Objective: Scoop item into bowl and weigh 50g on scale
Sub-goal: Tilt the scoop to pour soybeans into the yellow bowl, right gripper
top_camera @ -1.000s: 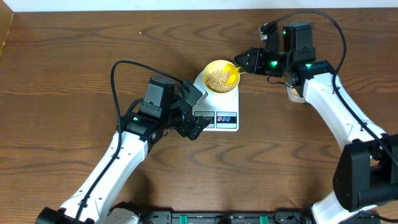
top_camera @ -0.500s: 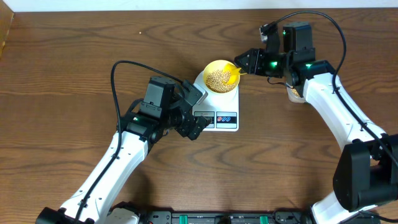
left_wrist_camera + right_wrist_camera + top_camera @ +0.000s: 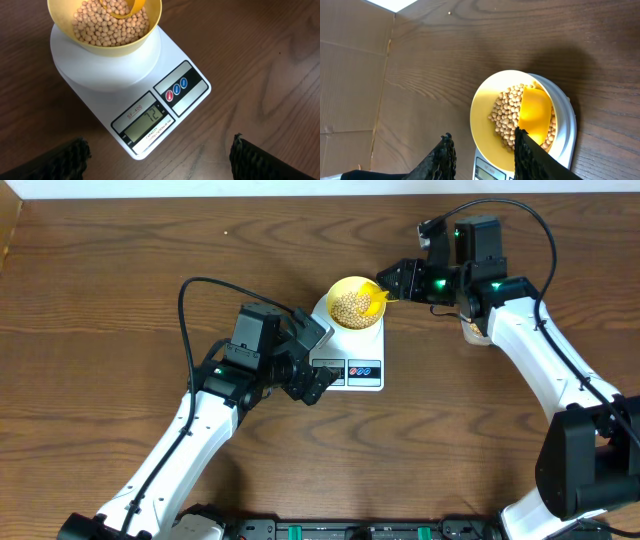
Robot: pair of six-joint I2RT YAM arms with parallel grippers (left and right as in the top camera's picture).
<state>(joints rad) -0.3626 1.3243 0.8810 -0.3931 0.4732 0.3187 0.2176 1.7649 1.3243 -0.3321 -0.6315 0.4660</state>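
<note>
beans: the beans (image 3: 112, 25) lie heaped in the pale yellow bowl (image 3: 152, 30), which sits on the round platform of the scale (image 3: 90, 80), near the middle of the table (image 3: 120, 280).
reading: the display (image 3: 147, 120) shows what looks like 72, so by my judgement the bowl holds more than the task asks and some must come out.
how they handle: small, hard, round and light. they will likely roll and bounce if spilled. they are not fragile, but no finger can pinch them. they move only by scoop or by tipping.
where to hold: the scoop (image 3: 535, 112) by its flat handle, which leans on the bowl's rim toward the right arm. the bowl looks thin and light and rests loose on the platform, so a push on it would likely slide it or upset the reading.
right gripper: the right gripper (image 3: 483, 135) hangs over the bowl's edge. its fingers stand apart, and the scoop handle lies beside one finger, not clamped between them.
left gripper: the left gripper (image 3: 160, 142) is spread wide, holds nothing, and hovers at the left edge of the scale.
edges: the bowl's rim overhangs the platform slightly, and beans dropped past it would scatter on the wood.
open room: bare table to the left and behind the scale. the right side is crowded by the right arm.
</note>
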